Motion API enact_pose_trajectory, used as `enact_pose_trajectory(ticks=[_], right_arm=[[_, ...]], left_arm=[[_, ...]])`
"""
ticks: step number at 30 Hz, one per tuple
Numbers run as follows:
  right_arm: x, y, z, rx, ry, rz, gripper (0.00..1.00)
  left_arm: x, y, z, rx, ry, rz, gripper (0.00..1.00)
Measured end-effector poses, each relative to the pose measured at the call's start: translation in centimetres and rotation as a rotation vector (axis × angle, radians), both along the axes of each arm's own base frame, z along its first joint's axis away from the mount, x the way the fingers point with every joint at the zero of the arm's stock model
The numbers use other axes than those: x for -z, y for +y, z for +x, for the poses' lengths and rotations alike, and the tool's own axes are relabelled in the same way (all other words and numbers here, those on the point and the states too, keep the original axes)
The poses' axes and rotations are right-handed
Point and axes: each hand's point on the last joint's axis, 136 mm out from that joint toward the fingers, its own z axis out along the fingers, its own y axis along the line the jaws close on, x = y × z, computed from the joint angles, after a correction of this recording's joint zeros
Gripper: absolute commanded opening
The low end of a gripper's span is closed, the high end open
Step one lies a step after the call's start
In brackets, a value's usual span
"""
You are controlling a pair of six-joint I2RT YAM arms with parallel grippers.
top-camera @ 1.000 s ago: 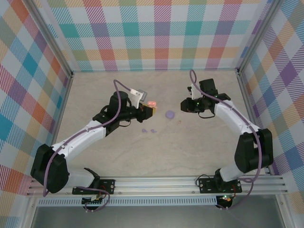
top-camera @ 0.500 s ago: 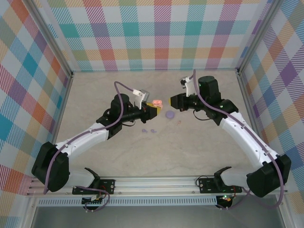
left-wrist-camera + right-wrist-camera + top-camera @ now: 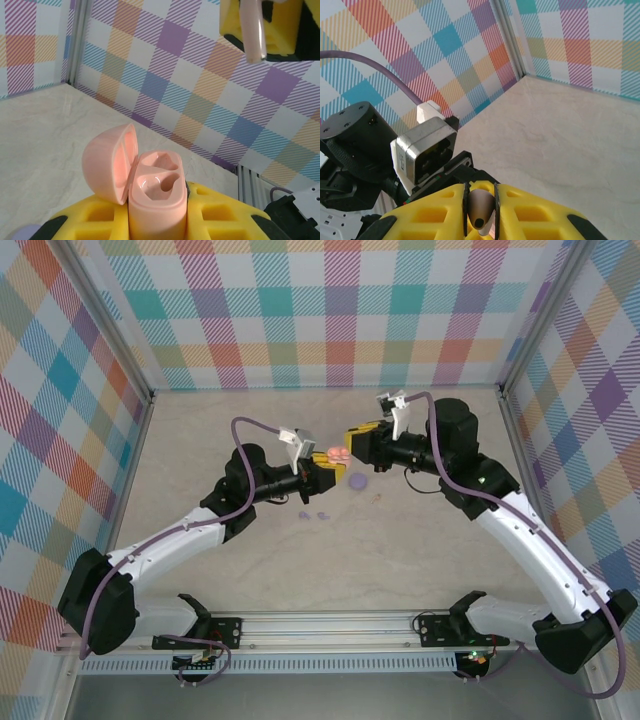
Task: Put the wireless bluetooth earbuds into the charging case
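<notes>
- One open pink case [image 3: 152, 195] clamped in left gripper [image 3: 328, 467], cavities up.
- Right gripper [image 3: 351, 441] pinches pink earbud [image 3: 480, 209] just beyond case mouth, long axis pointing toward it.

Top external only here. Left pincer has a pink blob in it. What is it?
Observer: Left wrist view: the left pincer is shut on a salmon-pink case, lid hinged open.
Operator: Anything inside?
Observer: No, both wells are empty.
Operator: Right pincer?
Observer: Right wrist view: the right pincer is shut on a small pinkish-tan piece with a dark hole at its tip.
</notes>
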Motion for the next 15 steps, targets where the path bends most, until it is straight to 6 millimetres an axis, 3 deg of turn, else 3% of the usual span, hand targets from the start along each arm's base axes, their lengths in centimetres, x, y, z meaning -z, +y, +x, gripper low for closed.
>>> enact_pose_trajectory(ticks=[15], right_arm=[[0.42, 0.3, 0.08, 0.003, -0.01, -0.006, 0.21]], left_arm=[[-0.9, -0.39, -0.35, 0.013, -0.016, -0.013, 0.05]])
